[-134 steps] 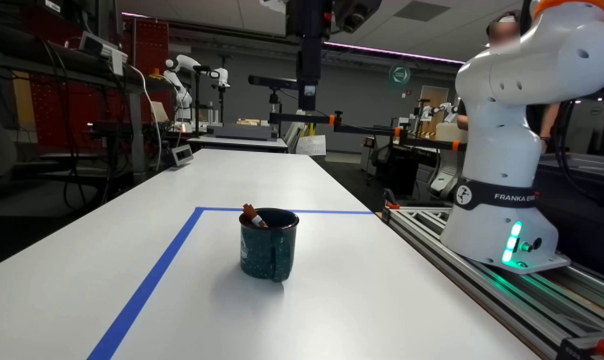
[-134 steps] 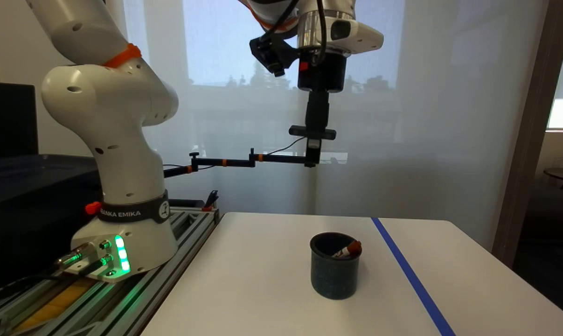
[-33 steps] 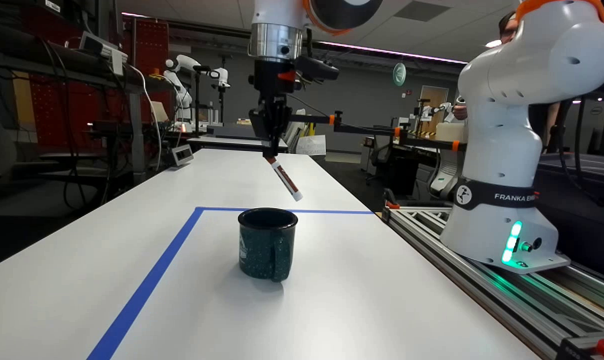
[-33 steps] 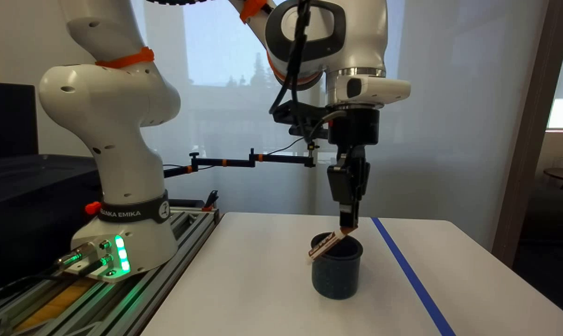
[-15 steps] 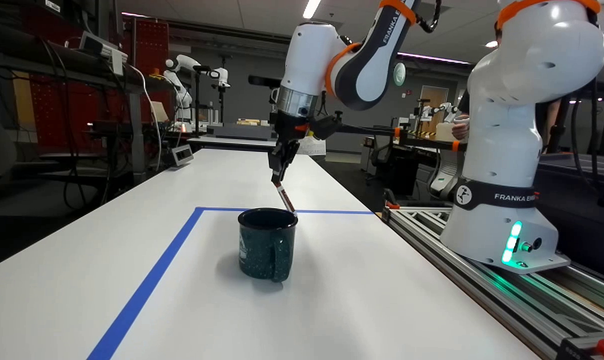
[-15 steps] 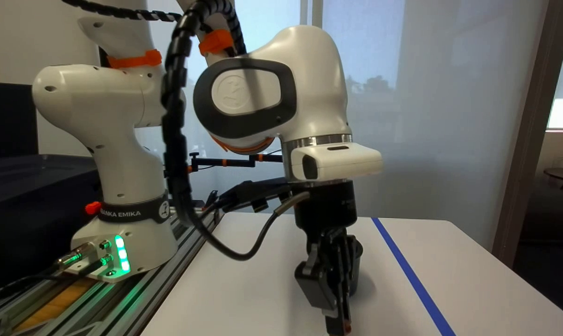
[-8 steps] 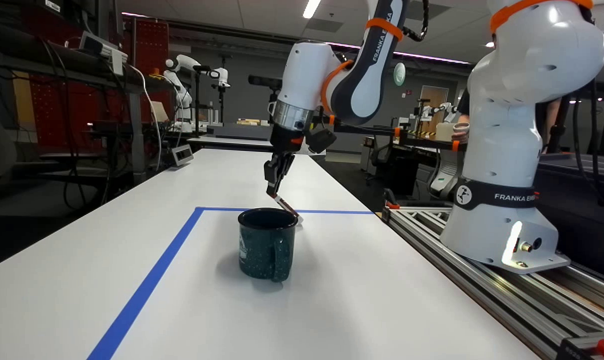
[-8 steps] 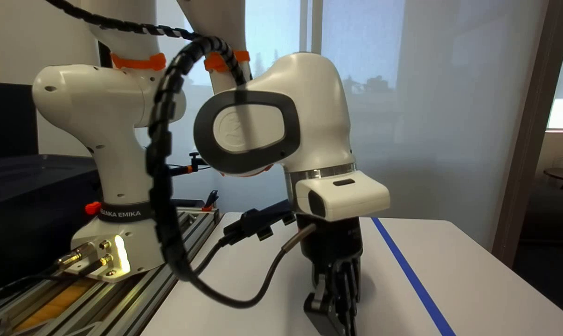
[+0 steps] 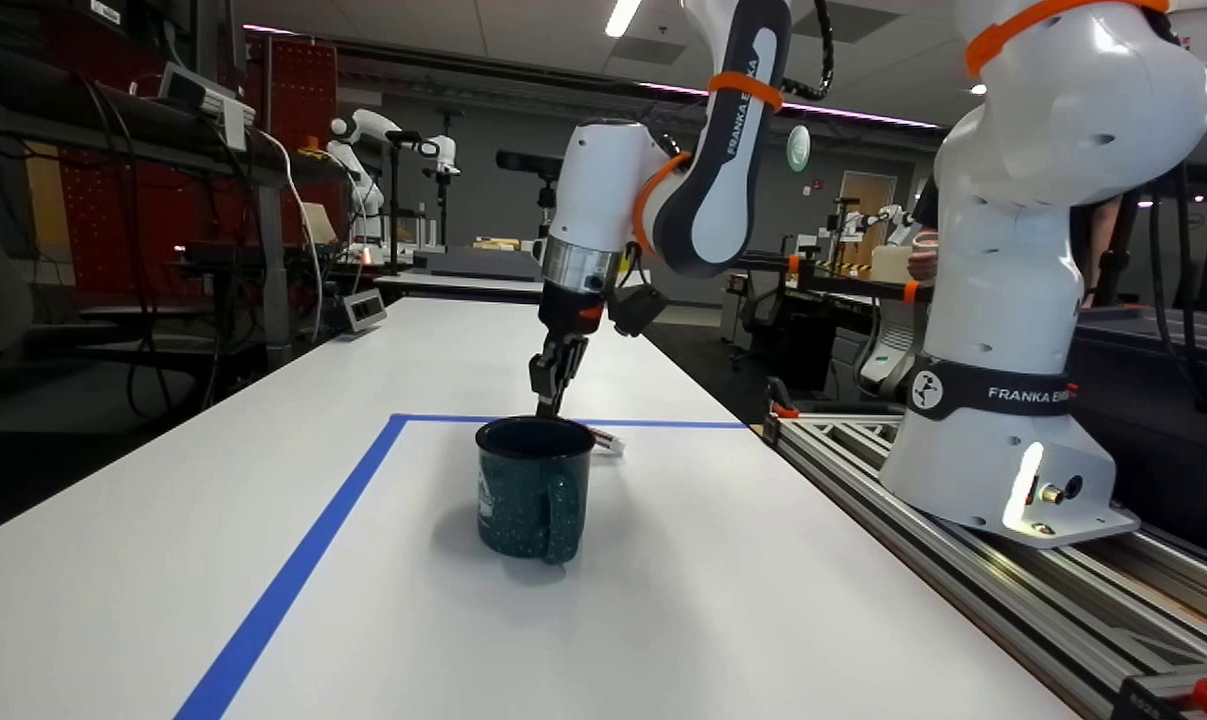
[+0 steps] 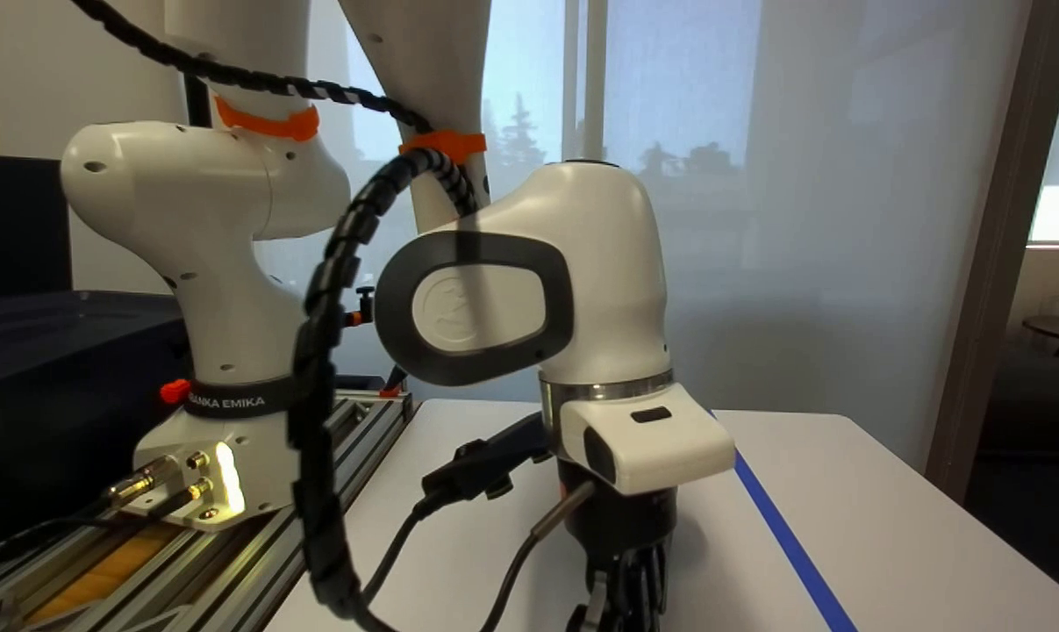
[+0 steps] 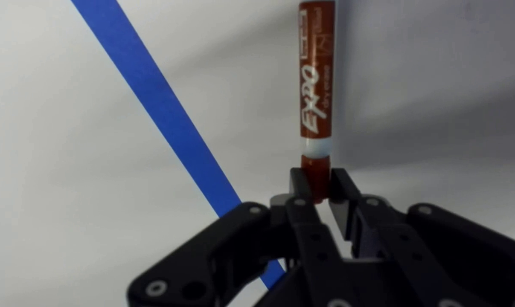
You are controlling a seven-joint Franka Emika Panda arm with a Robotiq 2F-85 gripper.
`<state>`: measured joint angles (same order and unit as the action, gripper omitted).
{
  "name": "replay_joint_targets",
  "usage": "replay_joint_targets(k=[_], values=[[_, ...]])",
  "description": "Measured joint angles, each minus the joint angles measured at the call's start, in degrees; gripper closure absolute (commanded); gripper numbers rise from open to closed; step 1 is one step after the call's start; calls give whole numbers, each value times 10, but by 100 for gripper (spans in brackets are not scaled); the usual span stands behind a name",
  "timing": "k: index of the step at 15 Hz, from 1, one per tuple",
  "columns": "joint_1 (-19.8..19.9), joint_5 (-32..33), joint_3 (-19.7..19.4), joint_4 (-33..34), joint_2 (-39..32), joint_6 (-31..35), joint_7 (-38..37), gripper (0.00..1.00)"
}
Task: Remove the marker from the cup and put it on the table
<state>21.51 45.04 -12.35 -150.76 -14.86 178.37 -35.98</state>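
Marker (image 9: 608, 441), one, shows behind the one cup (image 9: 531, 505) on a white table (image 9: 363, 620) in an exterior view, grey wall (image 9: 503, 125) beyond. One arm (image 10: 617, 272) fronts a pale window (image 10: 696, 96) in an exterior view. Wrist view: the gripper (image 11: 317, 184) pinches the marker's cap (image 11: 315, 167) between two fingers (image 11: 299, 182).

Red-brn marker (image 11: 316, 94) outside dk-grn cup (image 9: 525, 500), nr it; cup upright on tbl (image 9: 383, 610).

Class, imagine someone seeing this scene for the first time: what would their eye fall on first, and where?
Probably the white robot arm, which fills the left and middle of an exterior view. Next might come the dark green cup, upright on the white table in an exterior view. In the wrist view, the reddish-brown Expo marker stands out, one end held in the claw.
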Motion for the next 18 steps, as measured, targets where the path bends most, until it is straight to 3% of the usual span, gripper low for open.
replay_joint_targets(k=[7,11,13,15,18], values=[[-6,-31,42,8,14,-71,-1,0],[-30,-128,99,8,73,-180,18,0],[-79,-184,96,13,110,-245,39,0],[-117,-201,97,29,145,-326,37,0],[-133,-201,97,41,170,-372,33,0]])
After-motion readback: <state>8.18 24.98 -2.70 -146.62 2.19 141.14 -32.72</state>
